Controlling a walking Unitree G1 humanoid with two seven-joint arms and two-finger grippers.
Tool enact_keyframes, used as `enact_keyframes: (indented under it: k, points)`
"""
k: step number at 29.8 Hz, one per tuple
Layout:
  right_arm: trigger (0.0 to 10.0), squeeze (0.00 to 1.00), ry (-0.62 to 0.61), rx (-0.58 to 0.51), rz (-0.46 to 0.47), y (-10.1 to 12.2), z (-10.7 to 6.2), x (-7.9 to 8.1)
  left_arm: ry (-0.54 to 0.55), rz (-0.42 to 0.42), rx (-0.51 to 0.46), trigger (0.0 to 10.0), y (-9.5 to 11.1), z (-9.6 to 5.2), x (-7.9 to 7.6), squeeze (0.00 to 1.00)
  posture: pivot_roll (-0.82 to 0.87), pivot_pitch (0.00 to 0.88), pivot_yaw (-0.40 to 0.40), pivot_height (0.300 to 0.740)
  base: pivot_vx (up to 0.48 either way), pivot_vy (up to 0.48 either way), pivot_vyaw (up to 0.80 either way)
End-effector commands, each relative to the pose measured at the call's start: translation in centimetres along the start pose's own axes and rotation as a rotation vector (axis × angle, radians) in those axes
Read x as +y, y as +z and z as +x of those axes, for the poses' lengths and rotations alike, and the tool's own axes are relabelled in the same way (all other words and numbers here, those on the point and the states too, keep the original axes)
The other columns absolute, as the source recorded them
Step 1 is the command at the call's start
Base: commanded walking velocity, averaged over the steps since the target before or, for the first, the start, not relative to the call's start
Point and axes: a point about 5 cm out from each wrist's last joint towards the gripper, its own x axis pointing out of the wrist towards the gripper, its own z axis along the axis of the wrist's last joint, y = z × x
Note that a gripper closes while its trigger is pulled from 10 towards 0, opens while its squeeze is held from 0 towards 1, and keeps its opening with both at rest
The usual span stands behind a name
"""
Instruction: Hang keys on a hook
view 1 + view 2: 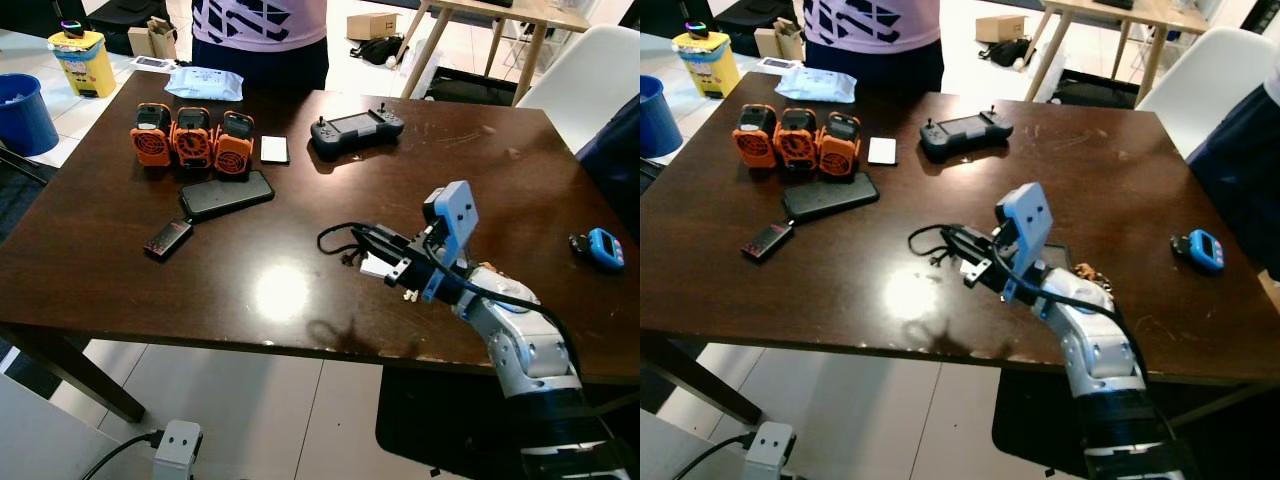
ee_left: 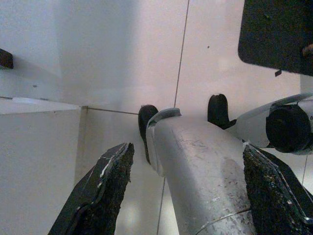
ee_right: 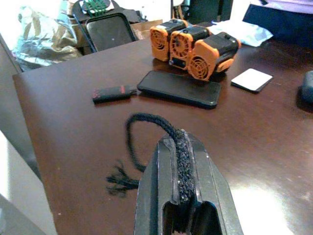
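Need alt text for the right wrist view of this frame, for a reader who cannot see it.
The right gripper is shut on a black cord that loops out over a dark wooden table and ends in a frayed tassel. Beyond lie a black phone, a small black and red device, three orange packs and a white card.

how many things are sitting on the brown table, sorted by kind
orange fan units: 3
black phone: 1
small black and red stick: 1
white card: 1
black handheld controller: 1
white packet: 1
blue fob: 1
brown trinket: 1
white object by the right gripper: 1
total: at least 11
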Motion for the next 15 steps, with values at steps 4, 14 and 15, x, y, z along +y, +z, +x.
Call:
enact_keyframes:
  k: [4, 14, 15]
  points:
    - [10.0, 0.00, 0.001, 0.004, 0.013, -0.35, -0.06, 0.21, -0.028, -0.016, 0.066, 10.0, -1.73, -0.13, -0.78, 0.00, 0.06, 0.032, -0.002, 0.740, -0.253, 0.000, 0.00]
    - [10.0, 0.00, 0.000, -0.004, 0.019, -0.27, -0.10, 0.22, -0.066, -0.046, 0.049, 10.0, -1.68, -0.28, -0.67, 0.00, 0.06, 0.035, -0.001, 0.740, 0.000, -0.192, 0.00]
    - [10.0, 0.00, 0.000, -0.005, 0.020, -0.25, -0.11, 0.24, -0.064, -0.046, 0.052, 10.0, -1.79, -0.33, -0.62, 0.00, 0.06, 0.038, 0.002, 0.740, 0.000, -0.480, 0.00]
